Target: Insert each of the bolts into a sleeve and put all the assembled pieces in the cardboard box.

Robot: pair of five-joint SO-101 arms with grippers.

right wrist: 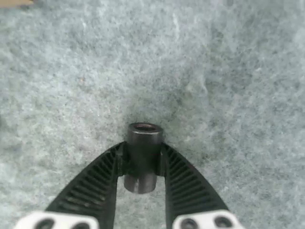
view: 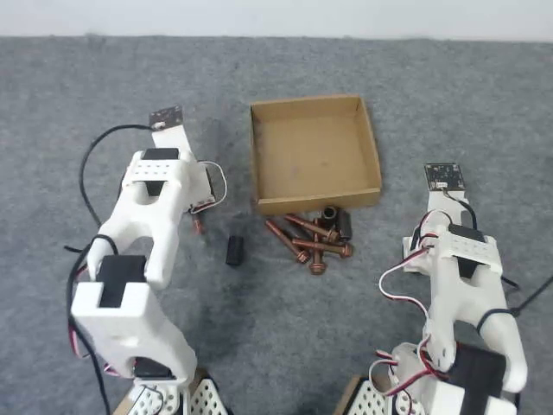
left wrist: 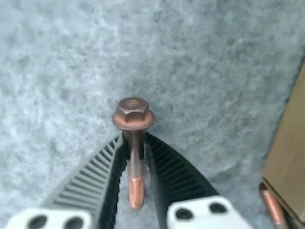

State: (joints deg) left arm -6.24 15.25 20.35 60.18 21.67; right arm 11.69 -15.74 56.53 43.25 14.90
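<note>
My left gripper point(left wrist: 134, 140) is shut on a copper bolt point(left wrist: 133, 119), gripping its shank just under the hex head. In the high view the tip of that bolt point(view: 198, 226) pokes out beside the left arm, left of the cardboard box point(view: 373, 147). My right gripper point(right wrist: 142, 149) is shut on a black sleeve point(right wrist: 143, 143), held flat with its open bore showing, above the grey felt. Several loose bolts point(view: 309, 239) lie in a pile in front of the box. Two sleeves point(view: 337, 219) rest among them, and one more sleeve point(view: 234, 251) lies alone to the pile's left.
The box's inside is bare. In the left wrist view a corner of the box point(left wrist: 288, 162) and a loose bolt point(left wrist: 272, 205) lie close by. Grey felt covers the table point(view: 69, 86). Cables trail from both arms.
</note>
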